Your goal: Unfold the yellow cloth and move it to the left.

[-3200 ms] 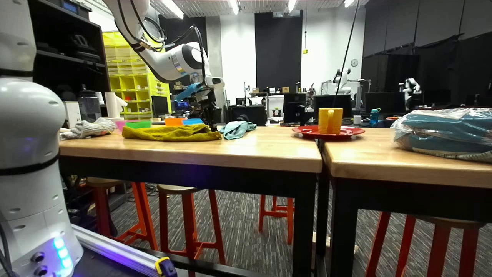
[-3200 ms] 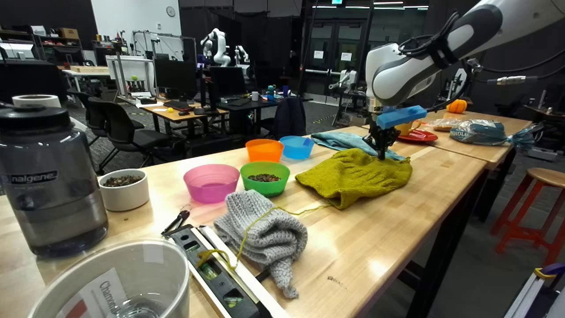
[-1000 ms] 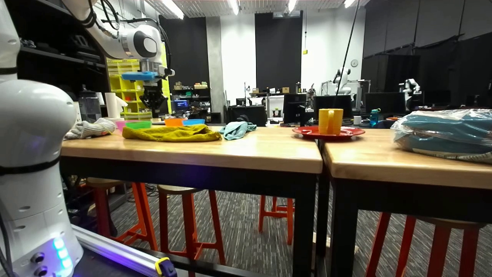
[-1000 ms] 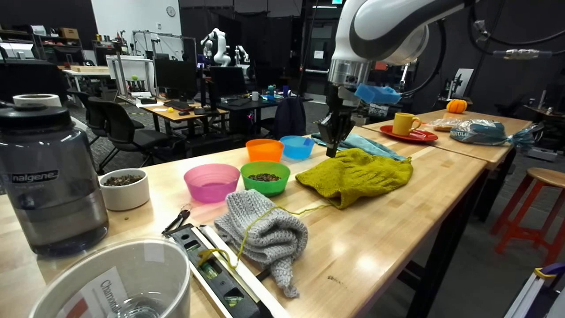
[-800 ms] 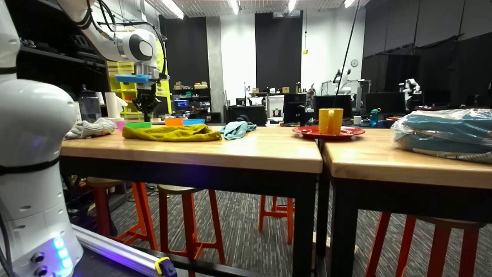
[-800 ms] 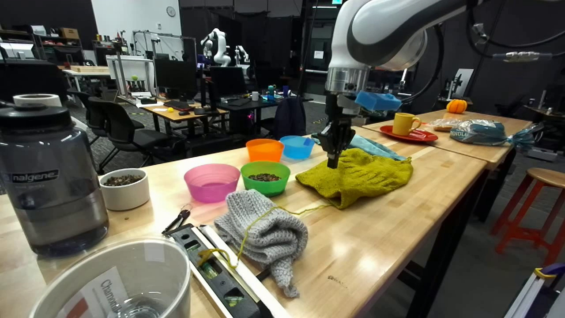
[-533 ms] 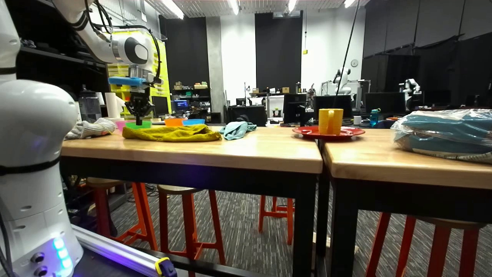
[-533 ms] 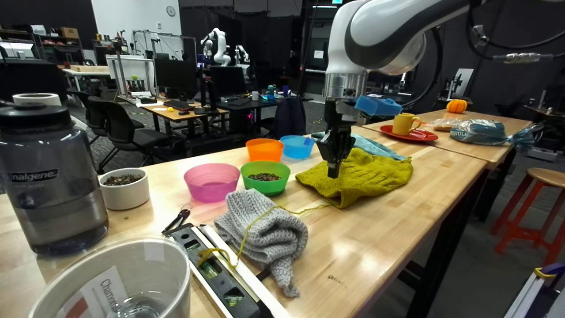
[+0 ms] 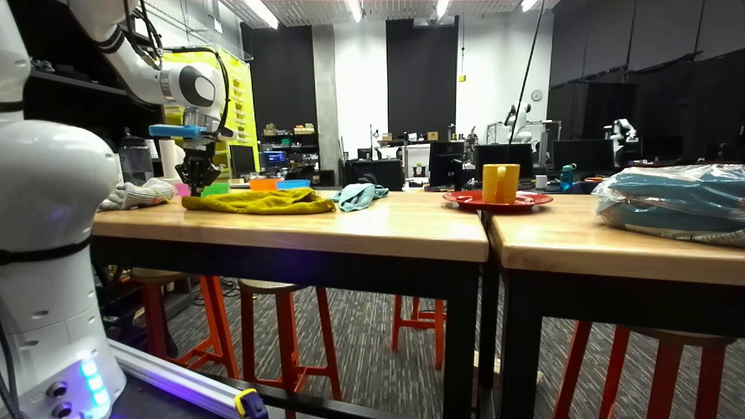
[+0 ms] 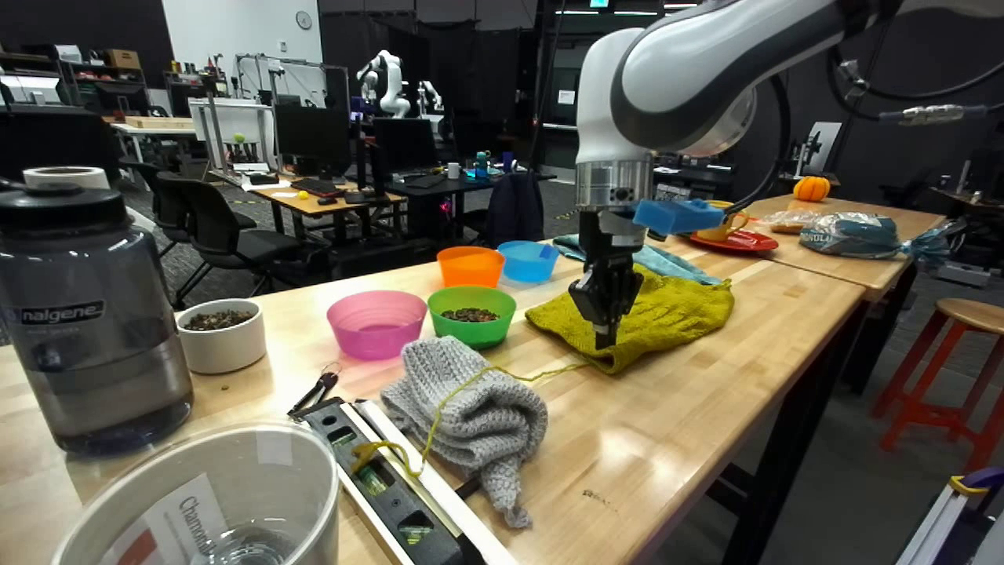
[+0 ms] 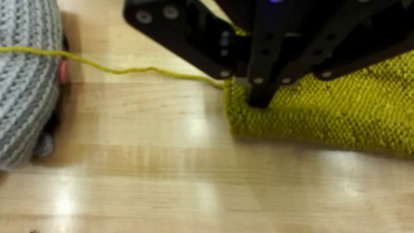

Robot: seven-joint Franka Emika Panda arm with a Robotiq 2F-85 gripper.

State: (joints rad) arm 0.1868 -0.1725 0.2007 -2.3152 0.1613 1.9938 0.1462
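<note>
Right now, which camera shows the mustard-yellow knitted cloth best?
Best is an exterior view: it shows most of the top of the mustard-yellow knitted cloth, partly behind the black tool. An exterior view also shows the cloth almost edge-on. The wrist view shows only part, close up.

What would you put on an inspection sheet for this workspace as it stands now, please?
Surface: wooden tabletop, dark mark near its edge.
Job's things: yellow cloth lying rumpled on the tabletop.
Clutter: pink bowl, green bowl holding dark bits, orange bowl, blue bowl, teal cloth, spirit level, grey knitted cloth crossed by a yellow strand that reaches the yellow cloth, red plate bearing a yellow mug.
Gripper: shut, fingertips over the yellow cloth near a corner; contact looks likely, no grip visible.
Cables: black cable curving beside the arm.
Surroundings: stools, office chairs and monitors.
</note>
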